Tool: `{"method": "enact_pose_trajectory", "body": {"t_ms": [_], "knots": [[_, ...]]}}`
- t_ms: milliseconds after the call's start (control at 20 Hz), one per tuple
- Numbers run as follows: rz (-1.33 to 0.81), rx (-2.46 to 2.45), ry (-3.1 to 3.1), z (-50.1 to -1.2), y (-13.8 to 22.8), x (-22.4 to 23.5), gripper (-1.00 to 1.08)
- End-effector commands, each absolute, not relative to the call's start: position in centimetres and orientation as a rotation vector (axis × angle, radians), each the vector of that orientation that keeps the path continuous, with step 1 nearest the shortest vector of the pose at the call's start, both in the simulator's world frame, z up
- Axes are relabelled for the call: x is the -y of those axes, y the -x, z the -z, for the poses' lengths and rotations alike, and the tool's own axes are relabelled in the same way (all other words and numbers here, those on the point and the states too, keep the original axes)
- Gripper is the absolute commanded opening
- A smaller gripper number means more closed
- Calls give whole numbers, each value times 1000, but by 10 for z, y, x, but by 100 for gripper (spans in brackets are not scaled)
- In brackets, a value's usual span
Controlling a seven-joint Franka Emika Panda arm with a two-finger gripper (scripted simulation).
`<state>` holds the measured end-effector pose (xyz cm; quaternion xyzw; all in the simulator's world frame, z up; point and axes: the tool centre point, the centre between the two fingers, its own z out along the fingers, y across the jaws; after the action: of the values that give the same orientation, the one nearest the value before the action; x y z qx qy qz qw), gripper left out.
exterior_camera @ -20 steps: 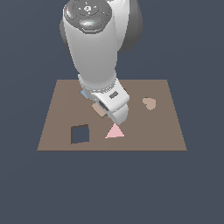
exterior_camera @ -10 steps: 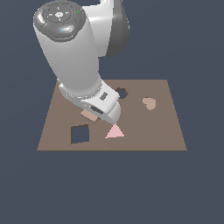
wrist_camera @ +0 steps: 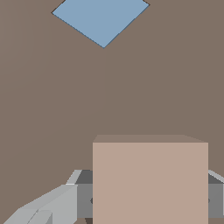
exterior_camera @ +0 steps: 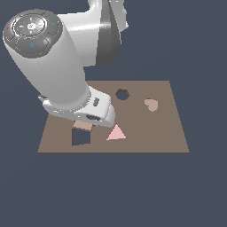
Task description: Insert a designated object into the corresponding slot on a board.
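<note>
The light-tan square tile [wrist_camera: 150,181] fills the lower part of the wrist view, held between my grey fingers [wrist_camera: 65,199]. In the exterior view only an edge of the tile [exterior_camera: 83,126] shows under the wrist, just above the dark square slot [exterior_camera: 81,137] near the brown board's [exterior_camera: 146,137] front edge at the exterior view's left. My gripper [exterior_camera: 86,123] is mostly hidden by the arm. The slot does not show in the wrist view.
A pink triangle [exterior_camera: 116,133] lies just to the exterior view's right of the slot. A small dark hexagonal hole [exterior_camera: 122,94] and a small tan heart [exterior_camera: 151,104] lie farther back. A light-blue diamond [wrist_camera: 100,19] shows in the wrist view.
The arm has swung toward the exterior view's left and forward, carrying the tan tile from near the board's middle to just behind the square slot.
</note>
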<state>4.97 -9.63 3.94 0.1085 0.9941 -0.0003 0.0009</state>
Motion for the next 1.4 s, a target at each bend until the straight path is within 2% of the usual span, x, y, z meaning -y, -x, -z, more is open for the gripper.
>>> {"method": "enact_pose_trajectory", "body": {"t_ms": [0,700,1350], "knots": [[1,-3131,-226,-40,-58,101,-100],[1,-3135,173,-41,-88,110,-100],[1,-3131,241,-37,-94,110,-100]]}}
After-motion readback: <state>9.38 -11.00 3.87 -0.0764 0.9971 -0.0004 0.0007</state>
